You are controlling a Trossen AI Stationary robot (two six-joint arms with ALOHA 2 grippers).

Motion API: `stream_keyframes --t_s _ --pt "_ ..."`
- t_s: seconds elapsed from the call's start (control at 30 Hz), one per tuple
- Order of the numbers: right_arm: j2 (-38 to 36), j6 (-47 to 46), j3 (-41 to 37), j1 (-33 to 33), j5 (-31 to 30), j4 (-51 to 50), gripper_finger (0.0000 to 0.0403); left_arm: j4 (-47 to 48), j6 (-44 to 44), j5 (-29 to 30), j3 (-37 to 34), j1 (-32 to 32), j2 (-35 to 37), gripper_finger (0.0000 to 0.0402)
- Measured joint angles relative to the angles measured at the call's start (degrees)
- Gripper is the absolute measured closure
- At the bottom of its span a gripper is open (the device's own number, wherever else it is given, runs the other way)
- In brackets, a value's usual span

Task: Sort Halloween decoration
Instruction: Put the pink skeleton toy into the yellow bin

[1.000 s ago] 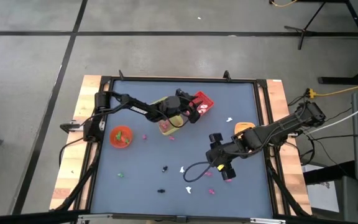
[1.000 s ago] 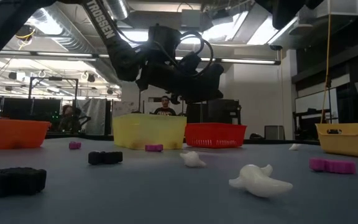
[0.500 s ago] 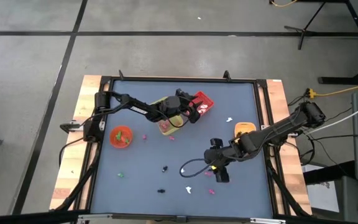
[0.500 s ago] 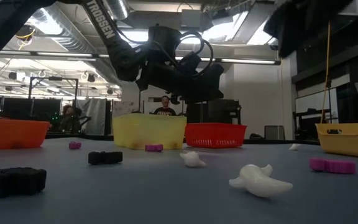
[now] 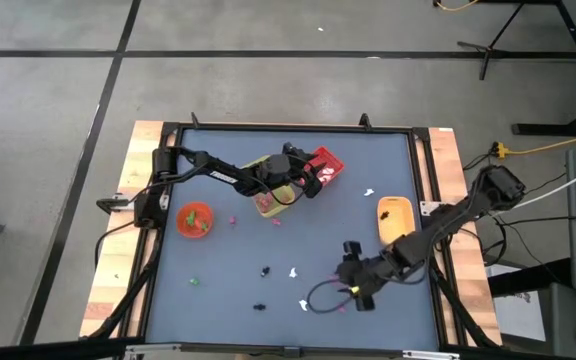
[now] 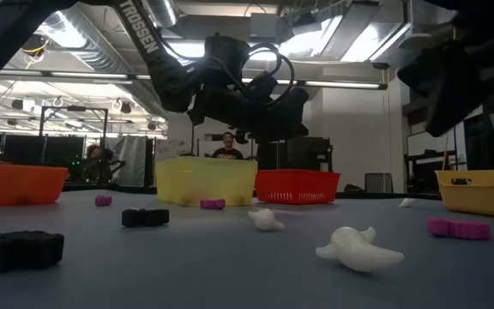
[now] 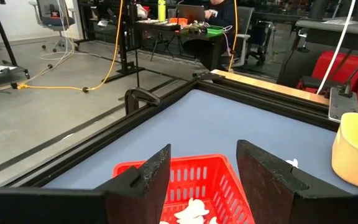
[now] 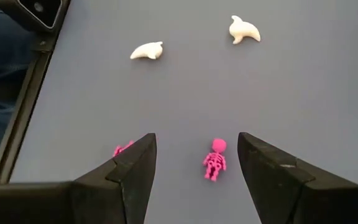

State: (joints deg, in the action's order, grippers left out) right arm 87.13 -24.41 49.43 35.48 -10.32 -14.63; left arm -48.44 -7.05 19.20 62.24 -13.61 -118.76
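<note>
Below, we look down on the table, then the bins, then the trinkets. Our left gripper hangs with fingers spread over the red bin at the far middle, white pieces already lying in it. Our right gripper hovers low at the near right, fingers spread and empty, a pink skeleton on the table between its fingertips. We judge a good pick needs a straight descent, skeleton kept centred, closing only at the surface. Two white ghosts lie farther off; a second pink piece sits just beside one finger.
</note>
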Motion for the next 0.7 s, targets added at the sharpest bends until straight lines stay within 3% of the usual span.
stream_keyframes --t_s 0.17,0.5,0.7 --pt "2.5 0.2 -2.5 2.3 -4.1 4.2 0.0178 0.0 0.0 0.0 0.0 0.0 0.0 0.0234" --pt "11.0 0.0 -2.6 2.4 -7.5 6.2 0.0178 0.0 0.0 -0.3 0.0 0.0 0.0 0.0234" --pt "12.2 -2.2 -2.5 2.4 -8.1 6.0 0.0178 0.1 0.0 -0.3 0.0 0.0 0.0 0.0234"
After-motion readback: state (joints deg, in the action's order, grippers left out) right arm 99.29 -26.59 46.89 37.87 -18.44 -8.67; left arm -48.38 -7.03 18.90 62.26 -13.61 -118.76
